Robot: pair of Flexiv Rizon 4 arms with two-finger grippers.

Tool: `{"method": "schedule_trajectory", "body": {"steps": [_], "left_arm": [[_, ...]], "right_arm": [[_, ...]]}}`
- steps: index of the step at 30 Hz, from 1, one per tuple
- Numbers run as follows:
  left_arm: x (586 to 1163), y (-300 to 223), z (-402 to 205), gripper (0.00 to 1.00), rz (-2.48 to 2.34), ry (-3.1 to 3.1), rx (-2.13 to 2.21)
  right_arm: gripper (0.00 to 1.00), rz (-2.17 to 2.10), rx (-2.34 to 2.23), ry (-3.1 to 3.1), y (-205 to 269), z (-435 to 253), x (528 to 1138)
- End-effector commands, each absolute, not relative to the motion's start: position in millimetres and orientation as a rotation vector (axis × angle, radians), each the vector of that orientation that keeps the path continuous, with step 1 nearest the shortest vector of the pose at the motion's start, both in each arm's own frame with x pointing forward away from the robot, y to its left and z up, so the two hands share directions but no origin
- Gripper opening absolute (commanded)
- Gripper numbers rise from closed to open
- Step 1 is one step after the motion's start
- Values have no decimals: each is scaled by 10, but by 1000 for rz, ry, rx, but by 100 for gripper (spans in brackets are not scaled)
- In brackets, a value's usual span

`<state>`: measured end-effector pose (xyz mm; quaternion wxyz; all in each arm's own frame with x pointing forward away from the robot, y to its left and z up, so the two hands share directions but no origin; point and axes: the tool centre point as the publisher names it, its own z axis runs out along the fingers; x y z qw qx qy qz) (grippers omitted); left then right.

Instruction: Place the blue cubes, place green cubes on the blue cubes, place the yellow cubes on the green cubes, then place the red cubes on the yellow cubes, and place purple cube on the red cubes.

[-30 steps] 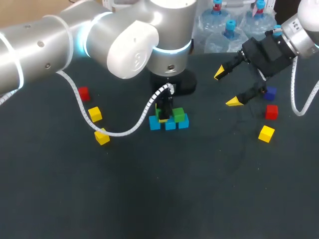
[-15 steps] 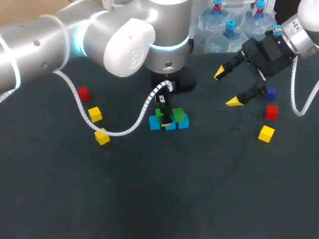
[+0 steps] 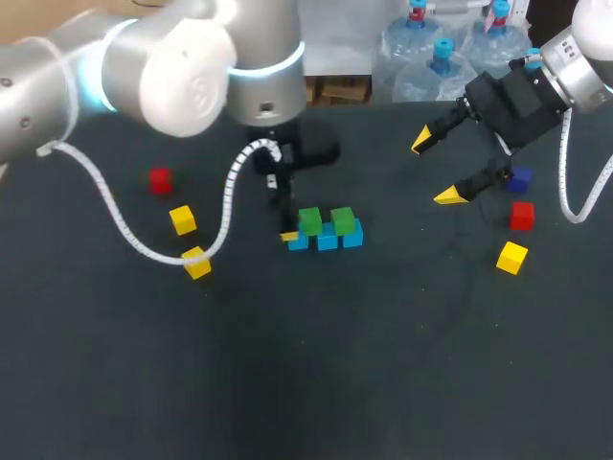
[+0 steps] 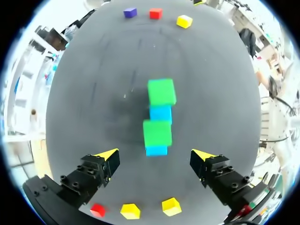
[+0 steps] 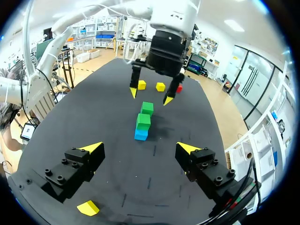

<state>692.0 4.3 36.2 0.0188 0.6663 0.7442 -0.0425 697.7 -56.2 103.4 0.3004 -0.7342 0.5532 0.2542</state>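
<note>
The right pincer is spread wide over the dark table, nothing between its tips. Ahead lies a short row: two green cubes, with a blue cube at the near end. Over the far end hangs the left pincer, fingers apart. Beyond it are two yellow cubes and a red cube. A lone yellow cube lies close by the right pincer.

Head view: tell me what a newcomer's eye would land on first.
At the middle of the table, a row of blue cubes with two green cubes on top draws the eye first. The open left gripper sits at the row's end, under the bulky silver left arm. At the right, the open right gripper hangs near a loose purple cube, red cube and yellow cube.
</note>
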Motion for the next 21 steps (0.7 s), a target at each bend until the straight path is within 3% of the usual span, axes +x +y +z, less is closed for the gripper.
{"method": "schedule_trajectory", "body": {"steps": [1, 21], "left_arm": [[6818, 233, 348, 100, -241, 2257, 1980], [6784, 957, 483, 100, -438, 2079, 1790]], "right_arm": [[100, 674, -1948, 1467, -561, 1030, 6976], [100, 674, -1948, 1467, -561, 1030, 6976]]}}
